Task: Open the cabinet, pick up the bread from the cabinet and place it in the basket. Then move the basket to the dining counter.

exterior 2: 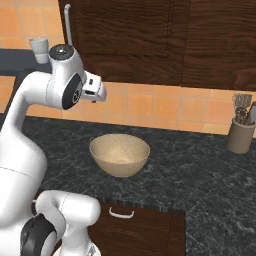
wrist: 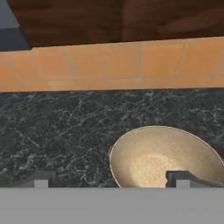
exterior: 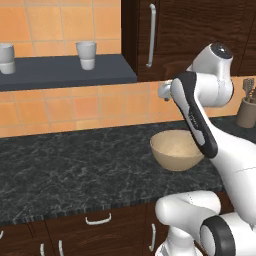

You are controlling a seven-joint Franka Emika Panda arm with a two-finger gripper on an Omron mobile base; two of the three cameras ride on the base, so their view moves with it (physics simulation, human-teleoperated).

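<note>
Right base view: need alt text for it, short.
A white robot arm rises at the left over a black speckled worktop, where an empty beige basket sits below a closed dark wooden cabinet with a vertical silver handle. A utensil holder stands at the right by the orange tiled wall, and a white cup sits on a shelf at upper left.

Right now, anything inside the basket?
Nothing: the basket on the black worktop shows only its bare speckled inside in the right base and hand views. The near part of its floor hides behind the rim. The cabinet door is shut, hiding its contents.
</note>
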